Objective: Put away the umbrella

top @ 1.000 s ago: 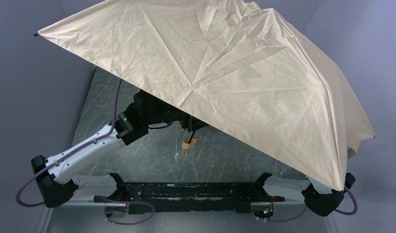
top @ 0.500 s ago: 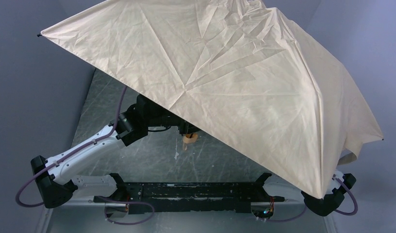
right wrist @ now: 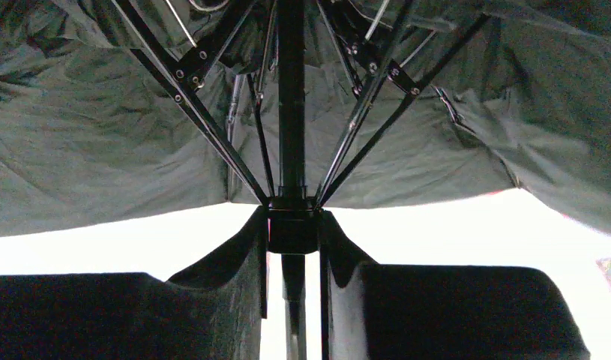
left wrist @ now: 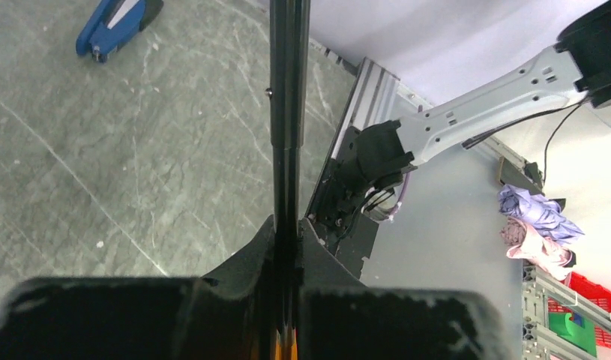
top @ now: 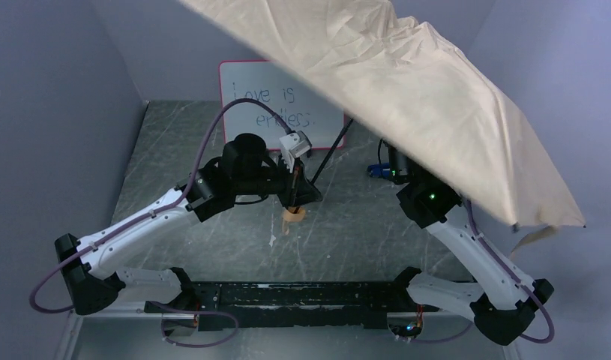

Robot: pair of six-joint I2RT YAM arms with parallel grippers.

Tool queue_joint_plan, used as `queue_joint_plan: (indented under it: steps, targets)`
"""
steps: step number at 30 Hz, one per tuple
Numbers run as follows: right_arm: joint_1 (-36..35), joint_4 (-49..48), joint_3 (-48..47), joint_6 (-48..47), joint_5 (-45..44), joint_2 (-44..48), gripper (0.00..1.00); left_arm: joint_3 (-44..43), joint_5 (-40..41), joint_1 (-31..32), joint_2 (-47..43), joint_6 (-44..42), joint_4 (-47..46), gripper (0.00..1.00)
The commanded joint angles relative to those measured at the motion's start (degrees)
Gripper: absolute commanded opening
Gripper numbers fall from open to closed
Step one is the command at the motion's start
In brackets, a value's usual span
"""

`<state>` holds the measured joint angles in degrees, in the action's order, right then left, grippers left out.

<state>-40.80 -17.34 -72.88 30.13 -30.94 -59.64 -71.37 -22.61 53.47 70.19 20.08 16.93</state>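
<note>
The umbrella (top: 429, 90) is open, its tan canopy tilted over the table's back right. Its dark shaft (top: 328, 154) slants down to the pale orange handle (top: 292, 218) near the table's middle. My left gripper (top: 296, 196) is shut on the shaft just above the handle; in the left wrist view the shaft (left wrist: 287, 112) runs straight up from between the fingers (left wrist: 242, 262). My right gripper (right wrist: 292, 217) is shut on the black runner (right wrist: 292, 229) where the ribs (right wrist: 205, 97) meet, under the black lining (right wrist: 85, 150). In the top view the canopy hides that gripper.
A whiteboard (top: 250, 94) with handwriting leans against the back wall. A small blue-black clip tool (top: 375, 170) lies on the grey table (top: 175, 150) beside the right arm (top: 467, 240), and shows again as the blue tool (left wrist: 115, 26) in the left wrist view.
The canopy has swung up and to the right, uncovering the whiteboard and both arms. My left gripper has closed on the shaft above the handle.
</note>
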Motion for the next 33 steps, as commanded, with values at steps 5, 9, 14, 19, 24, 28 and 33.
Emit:
queue_joint_plan:
  steps: [5,9,14,19,24,28,33]
  targets:
    - [-6.3,9.1,16.0,16.1,8.7,2.4,0.0,-11.1,12.3,-1.2,4.6,6.2,-16.4,0.05]
    - [-9.3,10.0,19.1,18.0,7.8,3.3,0.0,-13.2,14.0,-1.2,6.3,5.9,-16.5,0.05]
    - [-10.9,11.6,21.5,19.3,7.0,4.4,0.0,-14.0,15.4,-1.3,6.6,5.6,-16.5,0.05]
    - [-10.8,11.1,21.9,19.0,3.0,6.4,0.0,-13.7,14.7,-1.2,6.9,5.1,-16.5,0.05]
    - [-10.8,10.6,18.4,17.5,-2.4,6.2,0.0,-13.3,10.9,-1.2,7.5,4.3,-15.8,0.12]
    - [-10.7,7.8,14.2,10.4,-5.3,5.3,0.0,-12.0,9.2,-1.2,7.0,3.5,-12.5,0.42]
    - [-10.3,4.8,11.2,2.5,-7.2,4.7,0.0,-9.7,5.2,-1.2,6.6,2.5,-9.0,0.63]
